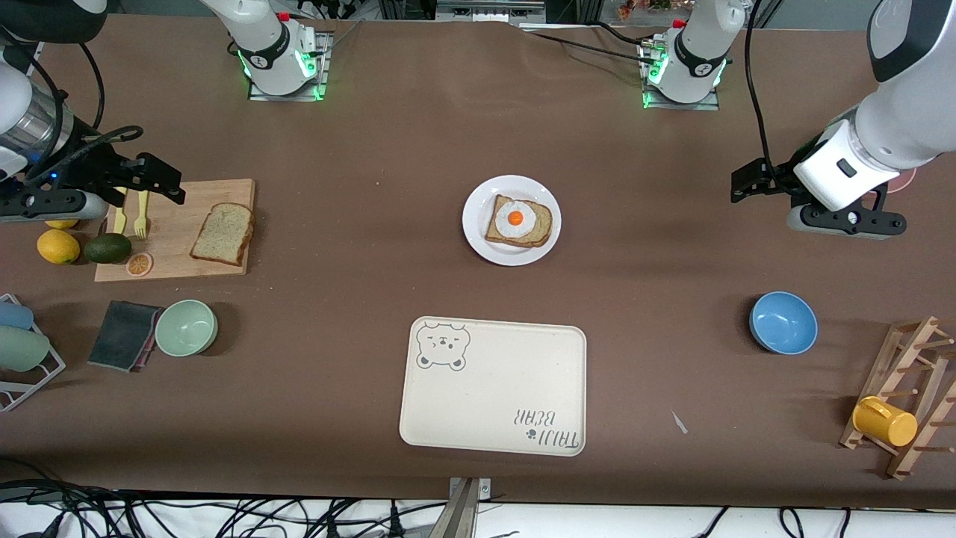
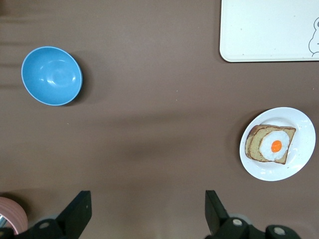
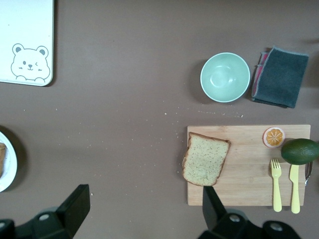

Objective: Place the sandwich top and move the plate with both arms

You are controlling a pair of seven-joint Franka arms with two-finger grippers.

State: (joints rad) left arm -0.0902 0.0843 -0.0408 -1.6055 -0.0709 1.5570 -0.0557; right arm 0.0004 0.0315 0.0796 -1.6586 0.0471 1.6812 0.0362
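The sandwich top (image 1: 222, 233), a plain speckled bread slice, lies on a wooden cutting board toward the right arm's end of the table; it also shows in the right wrist view (image 3: 205, 159). The white plate (image 1: 478, 224) sits mid-table and holds a bread slice with a fried egg (image 1: 515, 219); the plate also shows in the left wrist view (image 2: 302, 134). My right gripper (image 1: 168, 183) (image 3: 145, 196) is open and empty, up over the board's edge. My left gripper (image 1: 743, 187) (image 2: 148, 199) is open and empty, up over bare table at the left arm's end.
The cutting board (image 1: 172, 254) also bears a yellow fork and knife, an orange slice and an avocado (image 1: 107, 248). Nearer the camera lie a green bowl (image 1: 186, 327), a dark cloth (image 1: 123, 335), the bear-print tray (image 1: 493, 388), a blue bowl (image 1: 783, 322) and a mug rack (image 1: 907, 403).
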